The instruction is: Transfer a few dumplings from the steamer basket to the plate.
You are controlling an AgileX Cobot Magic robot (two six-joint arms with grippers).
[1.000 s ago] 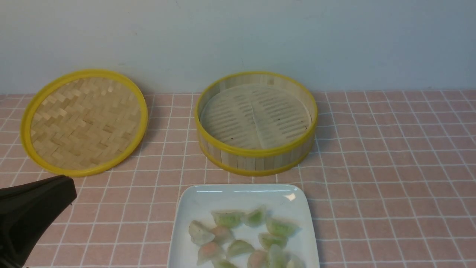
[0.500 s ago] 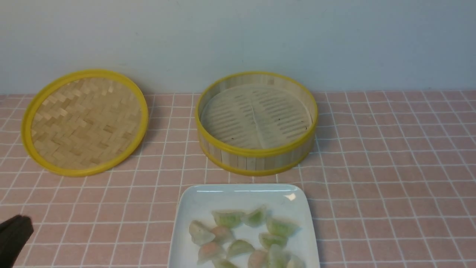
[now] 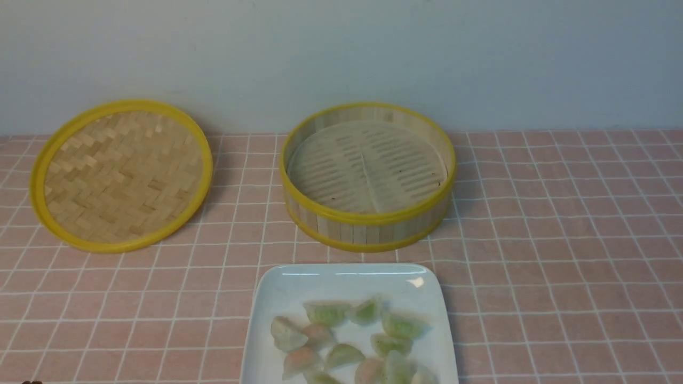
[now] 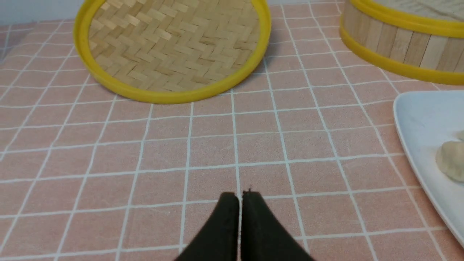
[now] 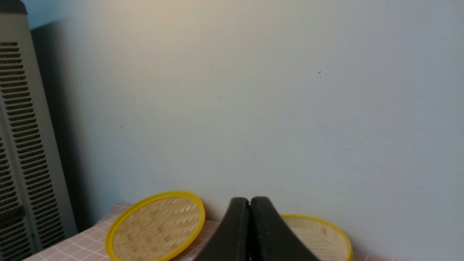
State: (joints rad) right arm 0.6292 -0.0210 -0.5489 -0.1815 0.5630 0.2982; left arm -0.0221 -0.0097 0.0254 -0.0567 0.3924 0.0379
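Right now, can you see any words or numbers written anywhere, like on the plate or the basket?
No, there is nothing to read in any view.
The plate: plain white, no writing.
The steamer basket: bare bamboo with yellow rims, no label.
The woven lid: no label.
The pink tiled table, the wall and the grey slatted unit: no signs or numbers.

A pink tiled surface (image 3: 560, 240) carries a lid (image 3: 121, 176) at left, a basket (image 3: 368, 178) at centre, a plate (image 3: 349, 282) at bottom centre.
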